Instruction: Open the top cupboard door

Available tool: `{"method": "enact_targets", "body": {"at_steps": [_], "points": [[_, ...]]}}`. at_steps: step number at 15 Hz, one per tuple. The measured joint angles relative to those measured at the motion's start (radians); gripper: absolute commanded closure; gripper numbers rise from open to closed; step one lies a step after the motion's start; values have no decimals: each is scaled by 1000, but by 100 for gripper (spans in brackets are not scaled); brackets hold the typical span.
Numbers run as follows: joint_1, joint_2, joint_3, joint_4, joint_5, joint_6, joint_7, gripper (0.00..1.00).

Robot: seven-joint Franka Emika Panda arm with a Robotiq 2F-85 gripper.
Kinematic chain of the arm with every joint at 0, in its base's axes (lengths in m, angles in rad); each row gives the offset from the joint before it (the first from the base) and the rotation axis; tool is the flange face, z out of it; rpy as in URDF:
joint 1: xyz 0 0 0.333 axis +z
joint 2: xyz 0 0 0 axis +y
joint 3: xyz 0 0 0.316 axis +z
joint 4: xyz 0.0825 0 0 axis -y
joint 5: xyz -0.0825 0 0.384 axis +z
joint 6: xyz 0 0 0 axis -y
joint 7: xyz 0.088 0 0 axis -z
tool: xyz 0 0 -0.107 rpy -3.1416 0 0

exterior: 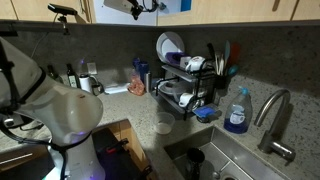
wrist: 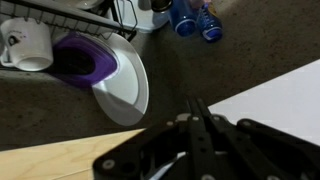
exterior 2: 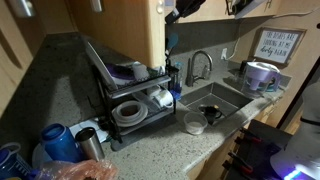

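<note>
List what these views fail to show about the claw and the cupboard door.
- claw: cut off by the top edge in an exterior view; open or shut unclear.
- cupboard door: its top and any handle lie beyond that frame.
- Wrist view: fingers dark and blurred; contact with the door unclear.

All three pictures are dim and grainy. In both exterior views the dark counter [exterior: 130, 105] [exterior 2: 60, 100] swallows most of the light, which falls weakly from above. The white arm [exterior: 75, 115] stands out pale, with a violet-blue glow low on it. The cupboard door [exterior 2: 150, 30] catches warm light, and the sign [exterior 2: 278, 45] is clearly readable. In the wrist view the pincer [wrist: 195, 105] is a black, out-of-focus shape, and the white panel at right is brightest.
</note>
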Motion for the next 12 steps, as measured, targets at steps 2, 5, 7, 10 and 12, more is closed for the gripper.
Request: {"method": "enact_targets", "body": {"at_steps": [2, 5, 7, 10, 12], "points": [[-42, -21, 5, -15, -19, -56, 5, 100], [-87, -51, 6, -37, -41, -132, 6, 100], [-108, -71, 6, -54, -48, -176, 6, 100], [-127, -98, 6, -81, -49, -232, 6, 100], [-133, -113, 6, -104, -49, -269, 7, 100]]}}
